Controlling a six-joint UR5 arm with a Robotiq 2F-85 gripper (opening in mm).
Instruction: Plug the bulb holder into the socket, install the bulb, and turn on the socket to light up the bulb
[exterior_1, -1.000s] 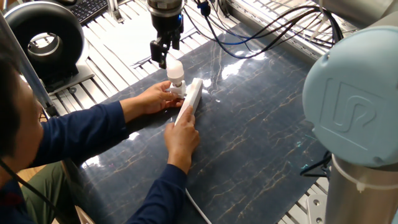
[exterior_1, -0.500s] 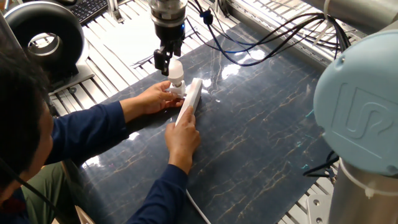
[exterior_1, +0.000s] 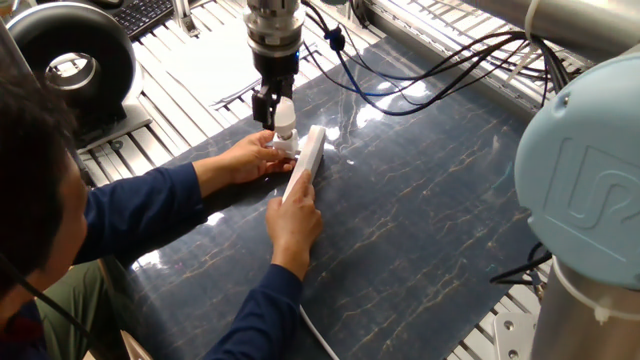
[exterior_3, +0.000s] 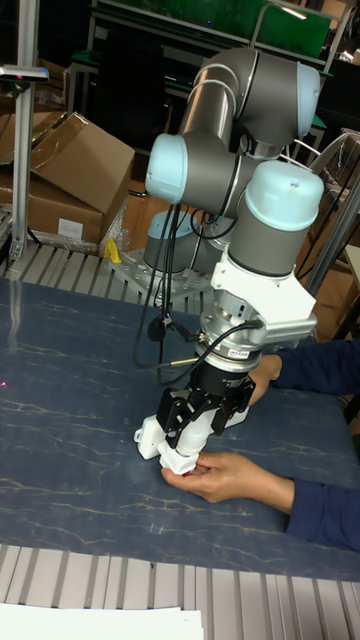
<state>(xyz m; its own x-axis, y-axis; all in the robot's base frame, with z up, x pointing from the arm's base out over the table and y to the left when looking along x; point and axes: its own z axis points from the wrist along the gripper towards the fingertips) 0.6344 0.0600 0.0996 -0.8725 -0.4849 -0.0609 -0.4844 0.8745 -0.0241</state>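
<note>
Bench (exterior_1: 420, 230), dark blue marbled top, is filling most of the fixed view. The UR5 arm (exterior_3: 240, 130) is reaching down from the far side, its grey joints bulking large in both views, black cables (exterior_1: 420, 70) looping behind it.

A person in dark blue sleeves is sitting at the near left. One hand (exterior_1: 293, 225) is pressing down on the near part of the socket; the other hand (exterior_1: 250, 155) is cupping the area just left of the socket's far end.

The socket (exterior_1: 308, 160), long and white, is lying on the bench, running from near to far, its cable (exterior_1: 318, 335) trailing off the near edge.

The gripper (exterior_1: 272, 104) is hanging straight down over the far end of the socket. Its jaws are pinching the bulb (exterior_1: 284, 116), which is standing upright, dome up.

The bulb holder (exterior_1: 288, 146) is sitting directly under the bulb, at the socket's left side by the cupping hand. Whether the bulb's base is seated in it cannot be told.
</note>
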